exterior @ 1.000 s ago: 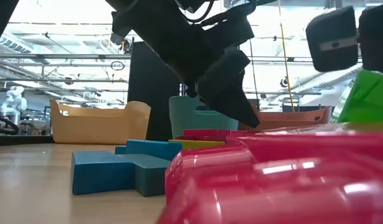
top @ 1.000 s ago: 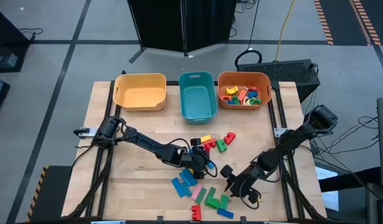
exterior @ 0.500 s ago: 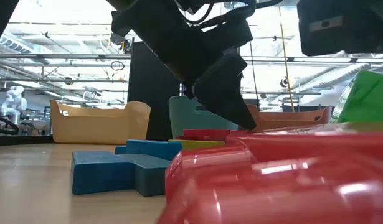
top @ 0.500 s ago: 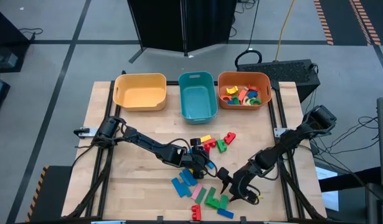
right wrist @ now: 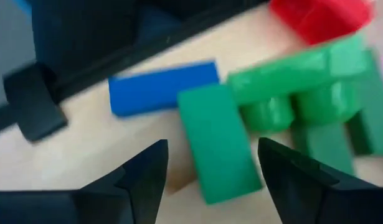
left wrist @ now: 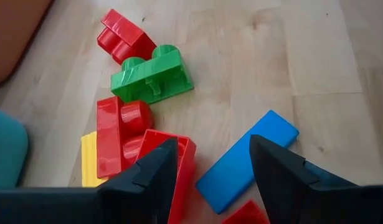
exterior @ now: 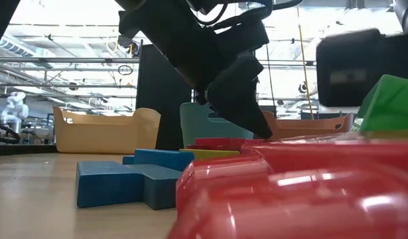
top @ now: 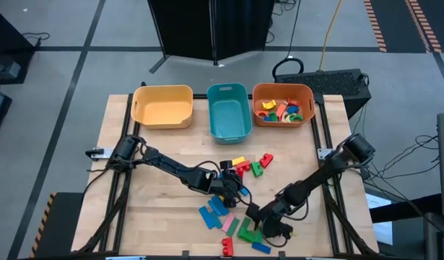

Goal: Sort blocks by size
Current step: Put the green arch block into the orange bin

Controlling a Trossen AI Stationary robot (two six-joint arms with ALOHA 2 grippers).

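Your right gripper sits low over the near cluster of blocks at the front of the table, its fingers spread wide and holding nothing — the right wrist view shows a green bar framed between them, with a green studded brick just beside it and a blue bar beyond. The risk here, as you close, is that one finger catches the studded brick too, so you lift two pieces or shove the cluster apart; the blocks lie tight against each other. Your left gripper hovers over the middle cluster, fingers also apart and empty, straddling a red brick and a blue flat bar, with a green brick farther off. The two arms are near each other, so a careless sweep could knock them together. Some blocks already lie in the orange bin; the teal bin and yellow bin look empty. No brand, label or writing can be read anywhere.
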